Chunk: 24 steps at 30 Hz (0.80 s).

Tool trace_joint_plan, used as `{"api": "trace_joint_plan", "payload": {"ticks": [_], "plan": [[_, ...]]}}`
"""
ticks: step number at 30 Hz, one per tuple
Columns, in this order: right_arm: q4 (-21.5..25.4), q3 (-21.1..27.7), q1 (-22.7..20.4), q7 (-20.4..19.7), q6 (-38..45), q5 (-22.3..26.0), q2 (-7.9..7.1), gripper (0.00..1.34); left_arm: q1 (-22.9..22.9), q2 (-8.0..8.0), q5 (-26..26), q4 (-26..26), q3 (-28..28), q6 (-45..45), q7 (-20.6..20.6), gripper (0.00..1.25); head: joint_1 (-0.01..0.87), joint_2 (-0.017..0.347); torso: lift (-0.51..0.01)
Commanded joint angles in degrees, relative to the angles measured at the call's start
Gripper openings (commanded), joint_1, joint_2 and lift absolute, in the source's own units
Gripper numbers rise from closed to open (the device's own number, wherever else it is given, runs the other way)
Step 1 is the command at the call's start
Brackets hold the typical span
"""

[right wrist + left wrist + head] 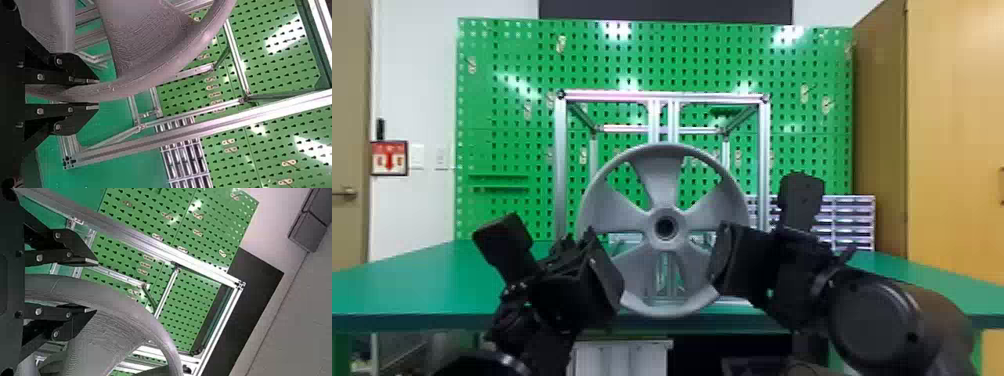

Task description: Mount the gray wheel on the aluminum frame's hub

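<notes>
Some frame bars [654, 122] behind wheel [678, 228]

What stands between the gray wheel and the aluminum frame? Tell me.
Nothing visible does. The gray wheel hangs before the aluminum frame, its rim in the right gripper and between the open fingers of the left gripper. Some frame bars lie behind the wheel.
</notes>
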<state>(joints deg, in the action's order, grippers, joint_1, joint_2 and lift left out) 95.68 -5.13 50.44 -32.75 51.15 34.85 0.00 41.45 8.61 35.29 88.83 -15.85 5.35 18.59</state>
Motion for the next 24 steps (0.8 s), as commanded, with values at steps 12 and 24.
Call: {"api": "trace_joint_plan", "payload": {"ticks": [12, 24], "plan": [[-5.1, -0.3, 3.0, 0.0, 0.3, -0.3, 0.05, 0.29, 3.4, 0.00, -0.4, -5.4, 0.1, 0.5, 3.4, 0.42, -0.005, 0.006, -0.499], [-9.0, -1.6, 4.5, 0.0, -1.8, -2.6, 0.05, 0.29, 4.8, -0.17, -1.4, -8.7, 0.5, 0.5, 3.5, 0.42, -0.005, 0.006, -0.499]]}}
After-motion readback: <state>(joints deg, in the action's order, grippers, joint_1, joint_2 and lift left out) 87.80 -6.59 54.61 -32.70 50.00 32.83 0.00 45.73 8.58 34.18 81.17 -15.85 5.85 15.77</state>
